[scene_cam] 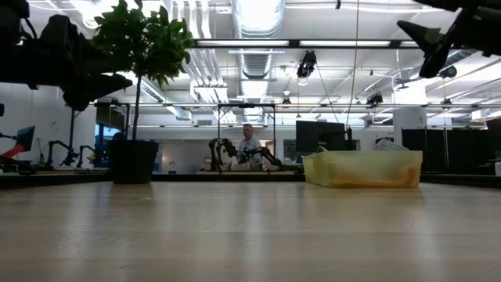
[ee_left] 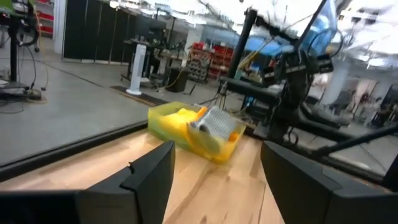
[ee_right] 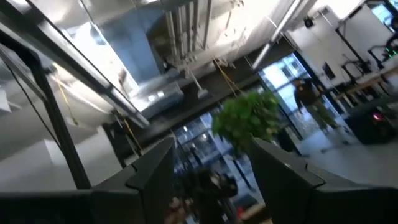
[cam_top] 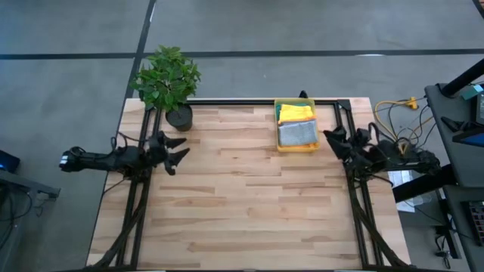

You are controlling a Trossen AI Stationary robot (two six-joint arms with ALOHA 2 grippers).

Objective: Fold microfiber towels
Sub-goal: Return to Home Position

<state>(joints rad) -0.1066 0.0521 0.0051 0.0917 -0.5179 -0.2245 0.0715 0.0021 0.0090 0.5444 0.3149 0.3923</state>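
Right gripper (cam_top: 333, 143) hangs empty, fingers spread, at the right edge of the table (cam_top: 242, 196), just right of the yellow bin (cam_top: 296, 149) in the high view's upper middle. Grey towel (cam_top: 297, 134) and yellow towel (cam_top: 296, 112) lie inside it, bin's long axis top-to-bottom. Left gripper (cam_top: 180, 149), also spread and empty, sits well left, near the plant (cam_top: 168, 75). Wide open wood between them

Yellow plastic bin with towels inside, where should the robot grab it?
Probably the upright rim of the yellow plastic bin on the side facing the open right gripper, coming down from above, one finger either side. The folded grey towel and yellow towel fill the middle. The left gripper waits farther away.
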